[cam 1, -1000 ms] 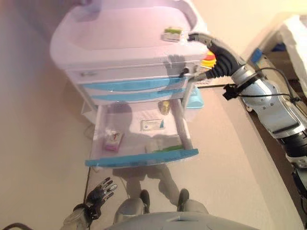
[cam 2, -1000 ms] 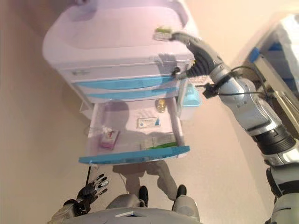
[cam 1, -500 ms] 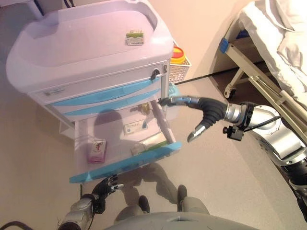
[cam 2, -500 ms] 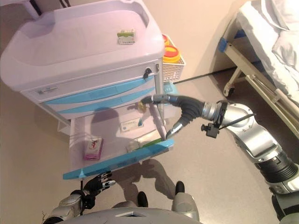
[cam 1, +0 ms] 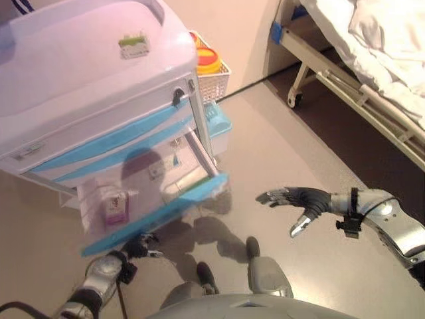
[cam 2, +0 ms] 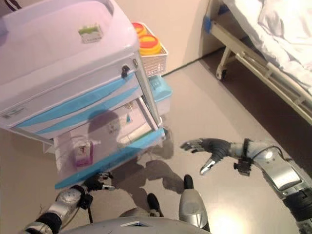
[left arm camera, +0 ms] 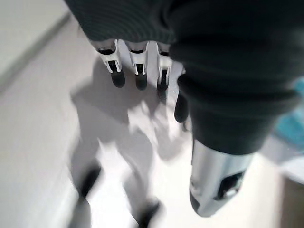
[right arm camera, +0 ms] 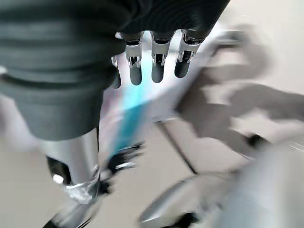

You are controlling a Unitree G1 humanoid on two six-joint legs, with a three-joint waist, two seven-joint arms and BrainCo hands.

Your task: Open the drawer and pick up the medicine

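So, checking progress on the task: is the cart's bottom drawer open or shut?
Open. The bottom drawer is pulled out from the cart, and a pink medicine box shows inside.

Light: bright, even, slightly washed out on the cart top | Shadows: soft dark patches on the floor below the open drawer | Blur: both wrist views motion-smeared, backgrounds unreadable | Head views: fairly sharp

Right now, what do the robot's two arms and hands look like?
Both arms are silver-grey. The right hand and left hand each wear a dark ribbed cover over back and wrist, with silver, dark-tipped fingers beyond it. A black band with a small dark fitting circles the right forearm.
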